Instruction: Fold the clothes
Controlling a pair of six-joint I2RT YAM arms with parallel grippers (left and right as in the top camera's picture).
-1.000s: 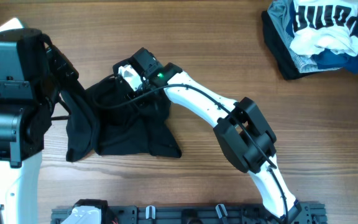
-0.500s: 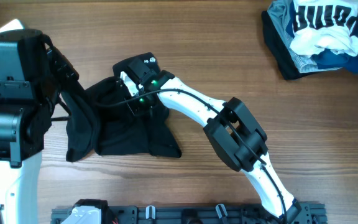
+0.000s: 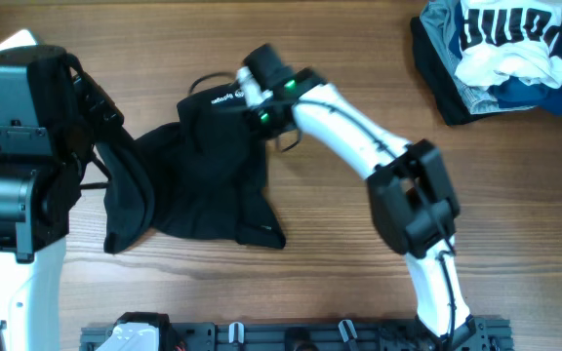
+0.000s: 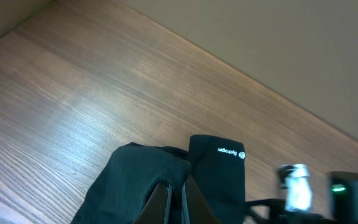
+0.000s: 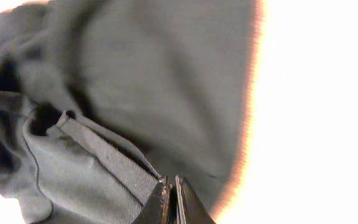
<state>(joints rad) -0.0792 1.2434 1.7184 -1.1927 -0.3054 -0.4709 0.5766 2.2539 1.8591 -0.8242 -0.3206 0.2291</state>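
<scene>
Both clamped on the clothes (image 3: 203, 185): left hand (image 4: 174, 190), and outstretched right hand (image 5: 169, 186).

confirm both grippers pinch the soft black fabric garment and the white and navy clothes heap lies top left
No: the overhead view shows the white and navy clothes heap top right. The left gripper and right gripper do pinch the soft black fabric garment.

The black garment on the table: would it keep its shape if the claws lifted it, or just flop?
Probably flop: the black garment sags in soft folds between the left claw and the right claw, both pinching it. It likely weighs little, as thin pinches hold it. It seems unlikely to slip, since the weave looks matte.
</scene>
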